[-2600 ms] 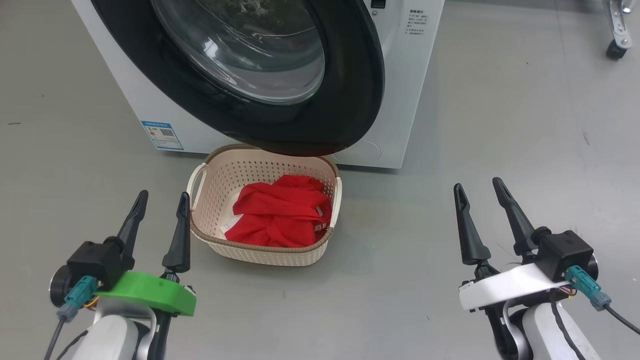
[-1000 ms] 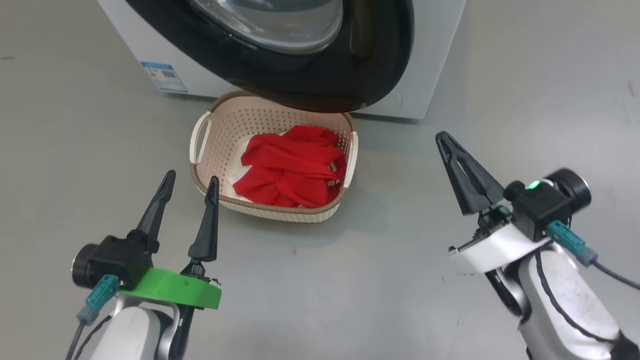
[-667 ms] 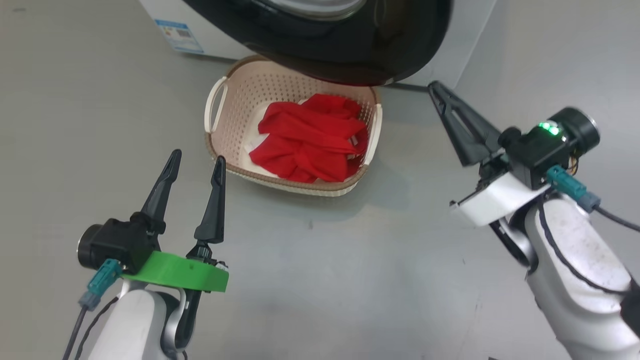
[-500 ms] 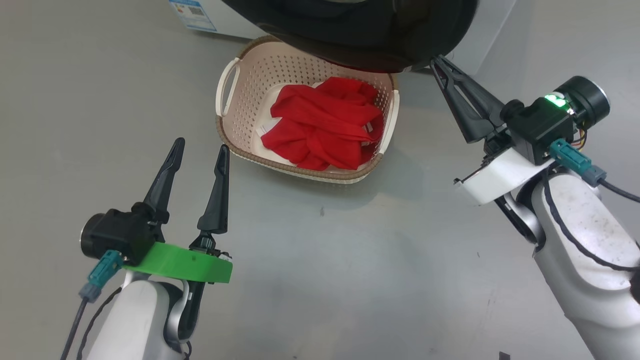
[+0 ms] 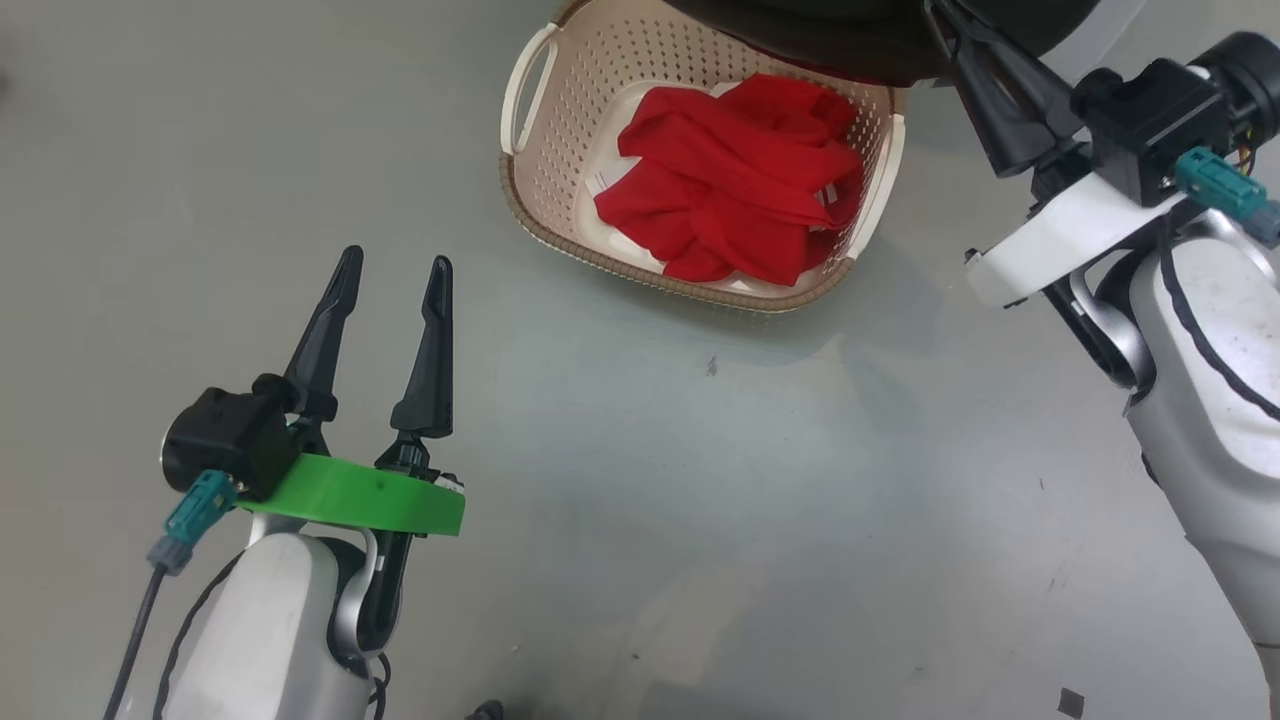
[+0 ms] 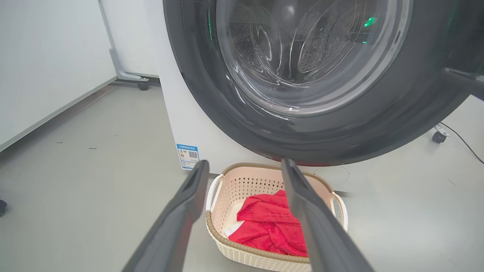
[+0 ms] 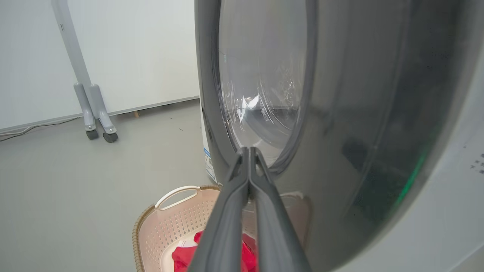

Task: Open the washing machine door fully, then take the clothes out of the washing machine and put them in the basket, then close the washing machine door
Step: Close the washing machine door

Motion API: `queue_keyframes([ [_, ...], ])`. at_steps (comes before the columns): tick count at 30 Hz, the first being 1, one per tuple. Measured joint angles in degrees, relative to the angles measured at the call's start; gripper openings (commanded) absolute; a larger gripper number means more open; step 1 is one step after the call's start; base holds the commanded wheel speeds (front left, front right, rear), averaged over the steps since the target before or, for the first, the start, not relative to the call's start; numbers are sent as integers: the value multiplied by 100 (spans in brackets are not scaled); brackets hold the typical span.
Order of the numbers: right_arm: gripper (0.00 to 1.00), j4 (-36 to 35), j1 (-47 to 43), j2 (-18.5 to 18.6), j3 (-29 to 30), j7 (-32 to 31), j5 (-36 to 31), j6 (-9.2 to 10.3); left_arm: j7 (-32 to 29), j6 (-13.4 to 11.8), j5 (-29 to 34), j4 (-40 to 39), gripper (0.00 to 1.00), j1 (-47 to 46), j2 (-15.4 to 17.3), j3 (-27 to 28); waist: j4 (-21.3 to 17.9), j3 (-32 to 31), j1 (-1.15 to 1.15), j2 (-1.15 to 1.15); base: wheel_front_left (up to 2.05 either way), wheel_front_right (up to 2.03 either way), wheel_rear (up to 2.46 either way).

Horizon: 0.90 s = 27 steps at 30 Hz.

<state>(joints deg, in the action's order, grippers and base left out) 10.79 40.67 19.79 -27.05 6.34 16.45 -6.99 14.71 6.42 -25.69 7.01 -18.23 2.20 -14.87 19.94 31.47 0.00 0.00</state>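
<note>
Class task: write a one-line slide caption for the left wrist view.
Open left tool frames the basket of red clothes, below the black-rimmed washer door.

Glossy black rim and clear glass on the door (image 6: 310,75), matt plastic basket (image 5: 570,130), soft cloth clothes (image 5: 740,180).

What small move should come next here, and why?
Probably ease the shut right pincer onto the black rim of the door and push it closed. The clothes already lie in the basket, the door stands ajar above it, and that pincer points at the door, while the left pincer hangs open farther back.
</note>
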Motion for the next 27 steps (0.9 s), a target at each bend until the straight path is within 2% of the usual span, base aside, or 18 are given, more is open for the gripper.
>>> queue_keyframes([
  [16,0,461,690,123,356,87,279,-51,0,45,-1,80,100,-129,-45,54,93,373,0,0,0,0,0],
  [27,0,750,1575,468,664,0,337,-51,0,51,-69,74,100,-320,-79,31,161,723,0,0,0,0,0],
])
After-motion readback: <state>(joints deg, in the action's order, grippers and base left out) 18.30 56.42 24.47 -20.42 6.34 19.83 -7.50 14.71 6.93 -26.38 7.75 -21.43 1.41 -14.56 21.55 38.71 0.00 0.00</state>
